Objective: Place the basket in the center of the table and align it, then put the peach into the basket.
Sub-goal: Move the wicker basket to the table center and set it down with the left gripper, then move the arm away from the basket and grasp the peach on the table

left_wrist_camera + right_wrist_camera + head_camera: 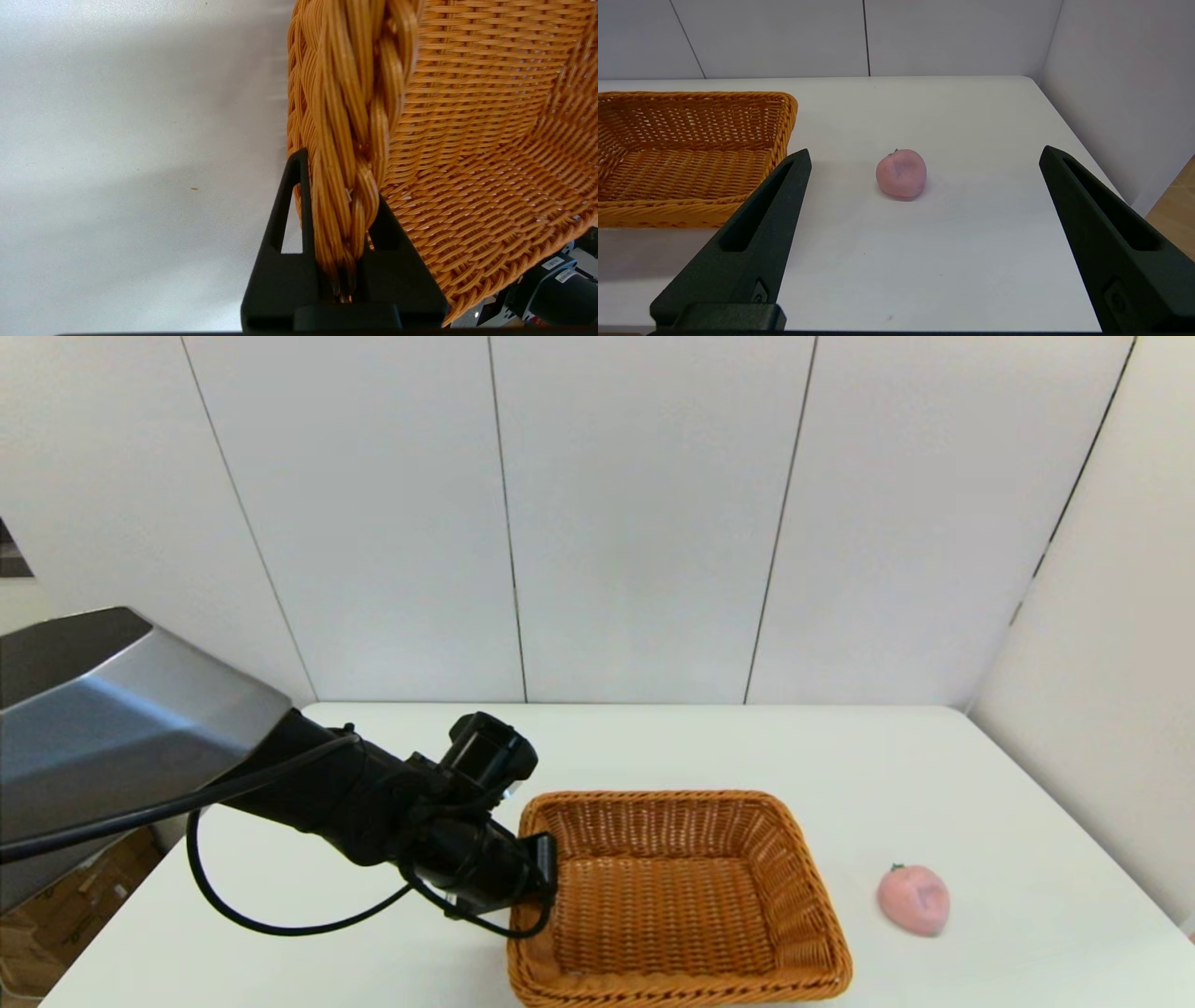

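Observation:
The orange-brown wicker basket (pixel 672 896) sits on the white table (pixel 980 784), near its front and close to the middle. My left gripper (pixel 544 882) is shut on the braided rim of the basket's left side; in the left wrist view the rim (pixel 348 140) runs between both black fingers (pixel 289 210). The pink peach (pixel 913 898) lies on the table to the right of the basket, apart from it. My right gripper (pixel 924 158) is out of the head view; its own view shows it open, raised near the table's front, with the peach (pixel 901 173) ahead between its fingers.
White wall panels (pixel 653 523) close off the table's back and right sides. A black cable (pixel 280 919) loops from the left arm over the table's left part. Cardboard boxes (pixel 65 905) stand on the floor at the left.

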Controlling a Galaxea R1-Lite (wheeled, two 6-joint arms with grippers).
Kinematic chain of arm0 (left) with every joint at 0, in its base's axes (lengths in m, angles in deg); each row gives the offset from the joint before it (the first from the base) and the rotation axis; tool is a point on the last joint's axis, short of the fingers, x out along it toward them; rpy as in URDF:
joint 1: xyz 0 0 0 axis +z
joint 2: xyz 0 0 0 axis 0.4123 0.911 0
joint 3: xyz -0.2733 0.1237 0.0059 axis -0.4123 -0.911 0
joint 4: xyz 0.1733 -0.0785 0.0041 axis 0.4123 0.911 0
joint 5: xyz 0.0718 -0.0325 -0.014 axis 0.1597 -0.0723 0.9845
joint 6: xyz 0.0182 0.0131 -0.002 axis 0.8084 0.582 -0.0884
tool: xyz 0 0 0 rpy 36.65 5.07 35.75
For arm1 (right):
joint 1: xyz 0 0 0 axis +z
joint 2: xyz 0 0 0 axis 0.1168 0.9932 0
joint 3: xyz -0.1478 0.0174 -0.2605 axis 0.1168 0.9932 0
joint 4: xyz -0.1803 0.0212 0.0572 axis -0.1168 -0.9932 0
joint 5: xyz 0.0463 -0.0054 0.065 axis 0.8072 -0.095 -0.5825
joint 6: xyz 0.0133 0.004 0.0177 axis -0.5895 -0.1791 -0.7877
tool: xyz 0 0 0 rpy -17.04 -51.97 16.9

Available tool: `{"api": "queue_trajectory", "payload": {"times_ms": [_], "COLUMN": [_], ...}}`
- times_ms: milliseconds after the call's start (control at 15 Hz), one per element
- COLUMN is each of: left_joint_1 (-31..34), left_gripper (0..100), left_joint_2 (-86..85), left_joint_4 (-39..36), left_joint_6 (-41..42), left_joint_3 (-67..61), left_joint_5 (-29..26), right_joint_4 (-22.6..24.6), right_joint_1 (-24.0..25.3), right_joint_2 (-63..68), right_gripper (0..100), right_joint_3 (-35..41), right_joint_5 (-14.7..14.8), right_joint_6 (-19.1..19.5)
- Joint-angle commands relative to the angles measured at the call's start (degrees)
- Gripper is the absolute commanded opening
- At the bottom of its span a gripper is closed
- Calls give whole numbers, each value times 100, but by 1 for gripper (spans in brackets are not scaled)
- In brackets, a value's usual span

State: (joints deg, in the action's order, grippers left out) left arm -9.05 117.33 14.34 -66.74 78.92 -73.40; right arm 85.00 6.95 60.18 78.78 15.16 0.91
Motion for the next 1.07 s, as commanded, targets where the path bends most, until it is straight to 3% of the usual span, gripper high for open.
{"api": "queue_trajectory", "payload": {"times_ms": [67,133,200,467,667,1067], "left_joint_1": [0,0,0,44,431,941], "left_gripper": [0,0,100,100,100,100], "left_joint_2": [10,18,45,1,-632,-4341], "left_joint_4": [-3,-3,-3,-109,-232,-56], "left_joint_6": [-28,-46,-37,-28,183,1176], "left_joint_3": [8,25,25,17,-1,-511], "left_joint_5": [-11,-11,-2,15,7,-20], "right_joint_4": [2,2,2,2,2,2], "right_joint_1": [2,2,2,2,2,2], "right_joint_2": [7,7,7,7,7,7], "right_gripper": [100,100,100,100,100,100], "right_joint_3": [1,1,1,1,1,1], "right_joint_5": [0,0,0,0,0,0], "right_joint_6": [-1,-1,-1,-1,-1,-1]}}
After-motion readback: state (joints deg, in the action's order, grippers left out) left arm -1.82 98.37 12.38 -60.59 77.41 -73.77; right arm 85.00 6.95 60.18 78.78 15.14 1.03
